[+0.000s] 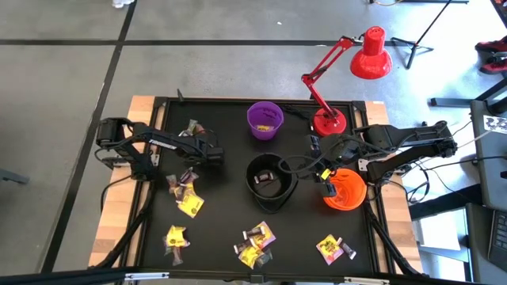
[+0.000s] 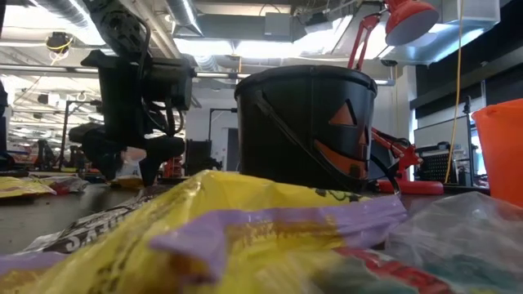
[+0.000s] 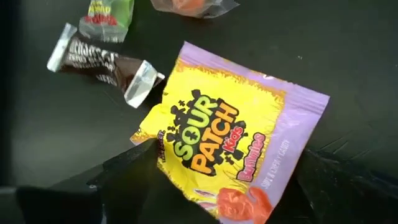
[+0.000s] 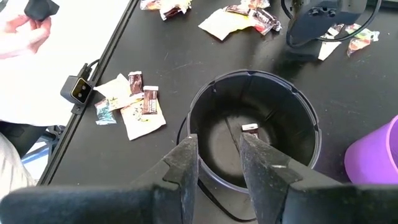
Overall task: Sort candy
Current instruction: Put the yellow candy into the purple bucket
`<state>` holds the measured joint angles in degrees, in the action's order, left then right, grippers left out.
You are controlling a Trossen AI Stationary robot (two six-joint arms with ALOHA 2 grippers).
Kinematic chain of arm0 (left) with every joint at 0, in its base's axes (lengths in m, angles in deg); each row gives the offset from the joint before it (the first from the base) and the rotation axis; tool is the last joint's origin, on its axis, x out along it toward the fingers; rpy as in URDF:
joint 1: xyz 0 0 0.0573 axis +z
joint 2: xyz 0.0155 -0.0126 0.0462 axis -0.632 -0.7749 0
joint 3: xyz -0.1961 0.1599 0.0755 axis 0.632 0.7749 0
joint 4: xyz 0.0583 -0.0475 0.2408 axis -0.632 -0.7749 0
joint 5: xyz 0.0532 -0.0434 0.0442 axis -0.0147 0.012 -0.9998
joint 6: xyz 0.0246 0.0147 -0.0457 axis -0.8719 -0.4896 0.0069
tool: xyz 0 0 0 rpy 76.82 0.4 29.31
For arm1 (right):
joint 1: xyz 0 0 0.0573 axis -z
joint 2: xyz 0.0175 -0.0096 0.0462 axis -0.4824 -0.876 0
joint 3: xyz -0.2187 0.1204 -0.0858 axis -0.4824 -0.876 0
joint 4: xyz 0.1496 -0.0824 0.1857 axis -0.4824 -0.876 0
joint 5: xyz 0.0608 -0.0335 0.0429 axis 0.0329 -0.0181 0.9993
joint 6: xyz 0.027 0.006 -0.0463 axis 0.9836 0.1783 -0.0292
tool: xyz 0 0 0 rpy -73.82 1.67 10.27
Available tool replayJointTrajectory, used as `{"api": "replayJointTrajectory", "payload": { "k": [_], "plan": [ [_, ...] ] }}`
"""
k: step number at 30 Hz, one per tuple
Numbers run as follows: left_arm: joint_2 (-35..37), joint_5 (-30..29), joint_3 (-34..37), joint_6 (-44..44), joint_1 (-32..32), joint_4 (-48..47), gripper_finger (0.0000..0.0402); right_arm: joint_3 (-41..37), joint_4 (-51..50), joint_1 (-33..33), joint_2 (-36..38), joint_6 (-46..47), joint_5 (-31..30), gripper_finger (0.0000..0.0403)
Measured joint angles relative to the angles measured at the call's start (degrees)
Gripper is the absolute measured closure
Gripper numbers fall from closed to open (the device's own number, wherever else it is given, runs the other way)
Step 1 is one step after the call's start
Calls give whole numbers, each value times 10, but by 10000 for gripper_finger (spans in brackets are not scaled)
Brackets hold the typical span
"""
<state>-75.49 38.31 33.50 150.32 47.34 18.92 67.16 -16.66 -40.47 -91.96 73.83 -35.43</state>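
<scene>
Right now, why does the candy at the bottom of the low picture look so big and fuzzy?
In the low view, the yellow and purple candy packet lies right against the lens, so it is out of focus, while the black pumpkin bucket behind it is sharp. In the left wrist view, the Sour Patch packet is crisp enough to read.

In the left wrist view the left gripper has its dark fingers on either side of the yellow Sour Patch packet, while the green candy and the orange candy are cut off by the picture's edge.
</scene>
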Motion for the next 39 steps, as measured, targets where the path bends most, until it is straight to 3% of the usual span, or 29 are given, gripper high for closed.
{"api": "replayJointTrajectory", "payload": {
  "k": [15, 33, 39],
  "plan": [
    [-2, 14, 2, 33, 0, 37, 217, 0, 0, 0, 0, 0, 0, 286],
    [-3, 32, -35, 34, -34, 27, 388, 0, 0, 0, 0, 0, 0, 286],
    [-3, 32, -89, 34, -33, -34, 398, 0, 0, 0, 0, 0, 0, 286]
  ]
}}
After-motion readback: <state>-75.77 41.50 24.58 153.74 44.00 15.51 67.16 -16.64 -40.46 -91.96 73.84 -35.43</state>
